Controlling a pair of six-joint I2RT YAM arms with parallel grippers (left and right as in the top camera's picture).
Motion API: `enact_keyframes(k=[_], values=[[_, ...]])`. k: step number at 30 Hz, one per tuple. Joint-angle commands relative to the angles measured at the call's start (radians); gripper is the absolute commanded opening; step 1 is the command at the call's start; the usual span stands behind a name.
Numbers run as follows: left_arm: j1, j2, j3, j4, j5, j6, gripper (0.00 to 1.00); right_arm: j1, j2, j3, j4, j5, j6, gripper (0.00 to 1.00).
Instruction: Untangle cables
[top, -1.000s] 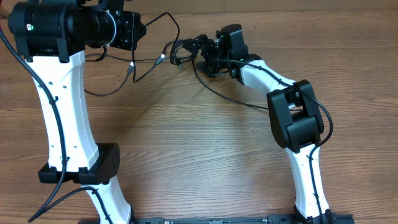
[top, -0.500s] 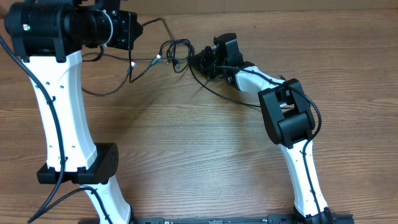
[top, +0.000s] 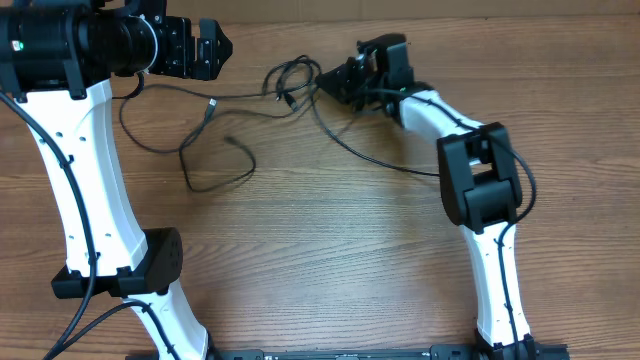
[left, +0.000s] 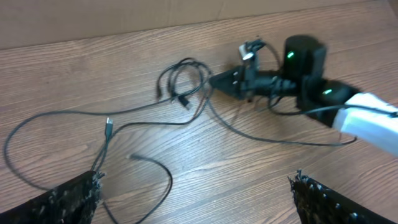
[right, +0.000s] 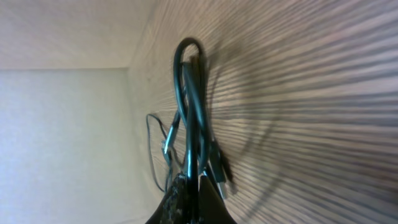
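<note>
Wood-grain table (top: 330, 260) w/ tan panel (left: 124, 15) behind.

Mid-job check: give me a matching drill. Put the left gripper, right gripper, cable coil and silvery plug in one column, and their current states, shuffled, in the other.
1. left gripper
2. right gripper
3. cable coil
4. silvery plug

A. lies loose, left of the coil
B. shut on the coil
C. open, holding nothing
D. pinched at one side

Pairs: 1-C, 2-B, 3-D, 4-A
</note>
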Motion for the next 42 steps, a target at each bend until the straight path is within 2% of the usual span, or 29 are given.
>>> enact_keyframes(k=[1,9,14,23,28,30,34,35,39,41,42], values=[[0.002,-0.018,0.0,0.009,-0.016,0.024,1.0,-0.027,-0.137,0.095,-0.098,-0.032,-0.148,0.04],[-0.012,-0.007,-0.004,0.032,-0.007,-0.023,1.0,-0.039,-0.27,0.341,-0.529,-0.006,-0.389,0.04],[-0.043,0.035,-0.005,0.034,0.0,-0.06,1.0,-0.039,-0.331,0.552,-0.76,0.061,-0.468,0.04],[-0.126,0.208,-0.005,0.035,0.001,-0.066,1.0,-0.039,-0.379,0.909,-1.034,0.293,-0.55,0.04],[-0.167,0.304,-0.005,0.047,0.022,-0.089,0.99,-0.039,-0.406,1.077,-1.106,0.319,-0.57,0.04],[-0.179,0.324,-0.005,0.063,0.054,-0.088,0.99,-0.039,-0.421,1.107,-1.129,0.351,-0.583,0.04],[-0.193,0.33,-0.004,0.128,0.08,-0.089,1.0,-0.039,-0.436,1.116,-1.203,0.675,-0.61,0.04],[-0.196,0.329,-0.003,0.145,0.08,-0.089,1.0,-0.039,-0.436,1.116,-1.23,0.681,-0.59,0.04],[-0.197,0.328,-0.003,0.179,0.104,-0.089,0.99,-0.024,-0.44,1.116,-1.314,0.454,-0.599,0.04],[-0.197,0.328,-0.003,0.193,0.134,-0.089,1.0,-0.007,-0.438,1.112,-1.323,0.488,-0.637,0.04],[-0.197,0.328,-0.003,0.204,0.152,-0.089,0.99,-0.001,-0.438,1.107,-1.317,0.573,-0.669,0.04]])
